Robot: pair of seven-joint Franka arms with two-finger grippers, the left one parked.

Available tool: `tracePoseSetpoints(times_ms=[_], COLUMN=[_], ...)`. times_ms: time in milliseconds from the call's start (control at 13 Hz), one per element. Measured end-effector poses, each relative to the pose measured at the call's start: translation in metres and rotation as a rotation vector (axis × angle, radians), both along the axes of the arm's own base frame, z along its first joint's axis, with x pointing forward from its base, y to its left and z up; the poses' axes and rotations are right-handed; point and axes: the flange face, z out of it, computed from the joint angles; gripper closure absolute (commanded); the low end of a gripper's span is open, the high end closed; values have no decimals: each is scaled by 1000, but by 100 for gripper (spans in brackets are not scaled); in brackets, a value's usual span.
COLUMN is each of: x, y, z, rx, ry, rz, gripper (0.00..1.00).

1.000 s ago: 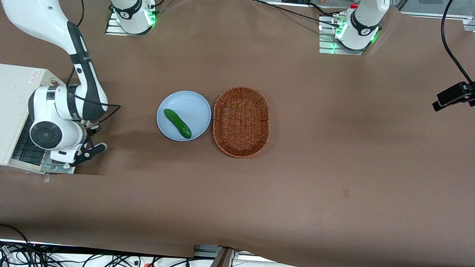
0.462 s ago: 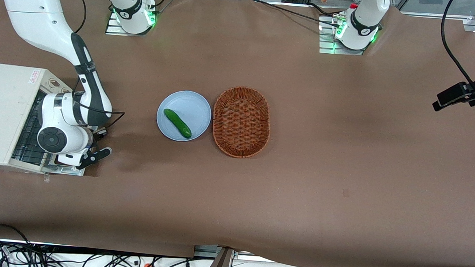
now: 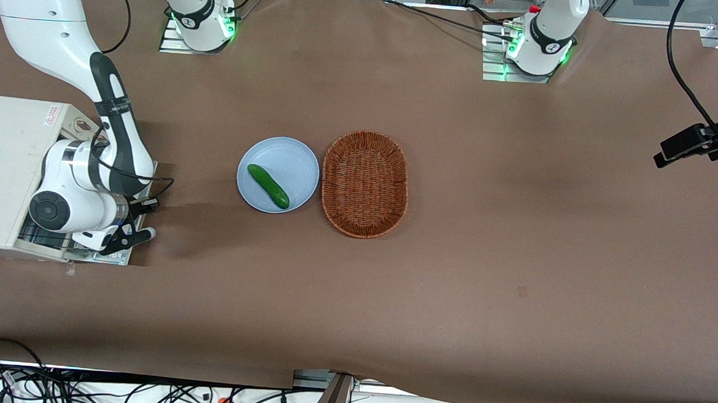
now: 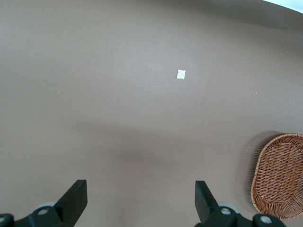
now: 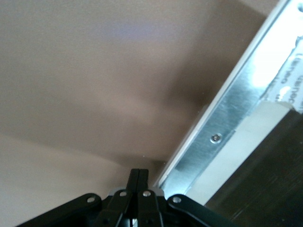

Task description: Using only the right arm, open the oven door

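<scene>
Pincer [image 5: 138, 182] pressed together, now nearer the oven [image 3: 4, 164] over its lowered oven door [image 3: 95, 254].

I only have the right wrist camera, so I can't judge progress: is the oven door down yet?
Observer: Yes. From the front, the oven door lies folded down flat in front of the toaster oven.
Operator: Where is my end effector?
Observer: The end effector is at the door's outer edge, near the corner closer to the front camera.
Operator: Anything close by?
Observer: Only a blue plate with a cucumber, well apart, toward the parked arm's end.
</scene>
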Motion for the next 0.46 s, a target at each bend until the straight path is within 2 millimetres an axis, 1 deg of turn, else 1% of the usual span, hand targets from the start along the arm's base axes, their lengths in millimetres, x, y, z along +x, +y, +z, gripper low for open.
tracePoseSetpoints(times_ms=[154,231,462], x=[-6,-8,-2], y=[-1,1,14], z=[-1,1,16], rx=[17,24,25], ry=[47,74,87], rz=[-84,-114,-127], gripper=[100,100,99])
